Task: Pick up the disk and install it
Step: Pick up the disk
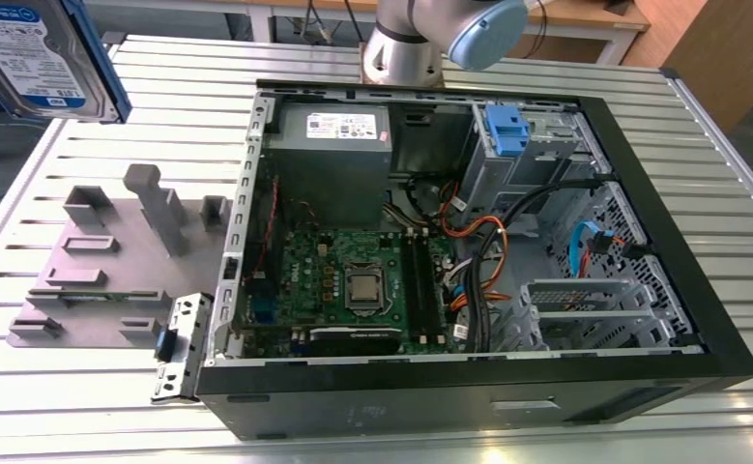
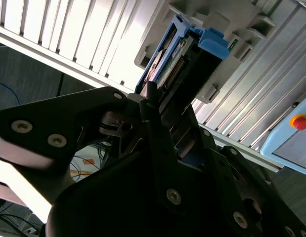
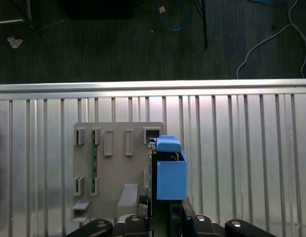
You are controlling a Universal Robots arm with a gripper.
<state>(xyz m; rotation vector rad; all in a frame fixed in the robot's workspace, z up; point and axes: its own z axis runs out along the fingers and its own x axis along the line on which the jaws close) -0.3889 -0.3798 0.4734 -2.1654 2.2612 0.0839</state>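
Finding the fingers [image 2: 153,118] clamped on the disk [image 1: 41,53] high above the counter [image 1: 67,425], we judge a slipping grip would drop it hard.

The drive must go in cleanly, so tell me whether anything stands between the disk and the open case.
Nothing visible does. The gripper holds the disk in the air off the exterior view's left of the open case; only the table and a grey fixture lie below between them.
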